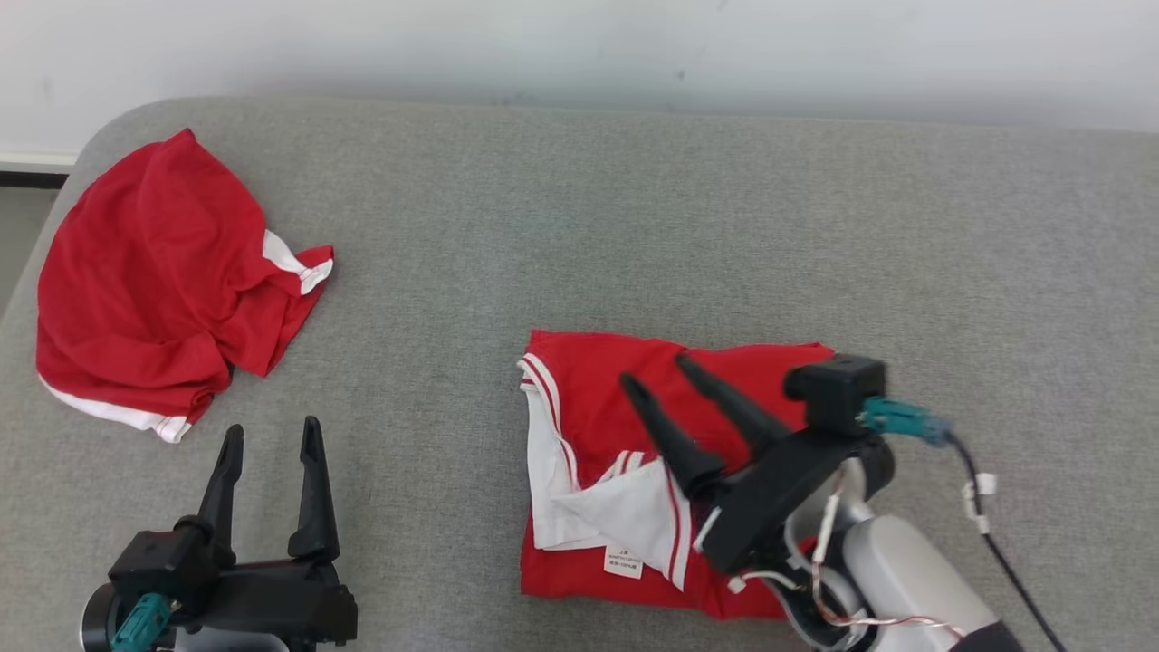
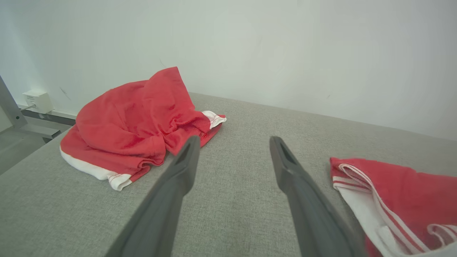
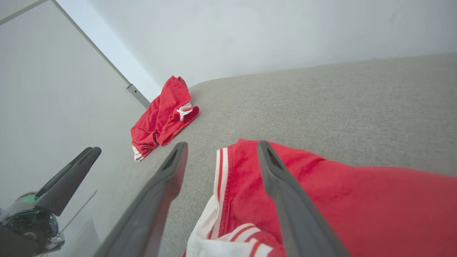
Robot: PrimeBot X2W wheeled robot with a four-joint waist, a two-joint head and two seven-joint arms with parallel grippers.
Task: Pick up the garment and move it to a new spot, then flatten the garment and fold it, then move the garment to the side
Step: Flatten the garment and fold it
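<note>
A folded red garment with white striped trim (image 1: 616, 471) lies on the grey surface (image 1: 634, 226) at centre right; its white collar and label face up. Above it hovers my right gripper (image 1: 654, 371), open, fingers pointing up-left over the cloth with nothing between them. The right wrist view has the same garment (image 3: 339, 200) under the fingers (image 3: 275, 171). My left gripper (image 1: 272, 433) stands open at the lower left, above bare surface. In the left wrist view the folded garment's edge (image 2: 392, 192) lies to the right of the open left gripper (image 2: 232, 142).
A second red garment (image 1: 154, 281), crumpled, with white hems, sits at the far left near the surface's rounded corner, seen as a red heap (image 2: 135, 125) and a distant red pile (image 3: 162, 114). A pale wall (image 1: 579, 45) runs behind. A wall socket (image 2: 37, 100) shows low at left.
</note>
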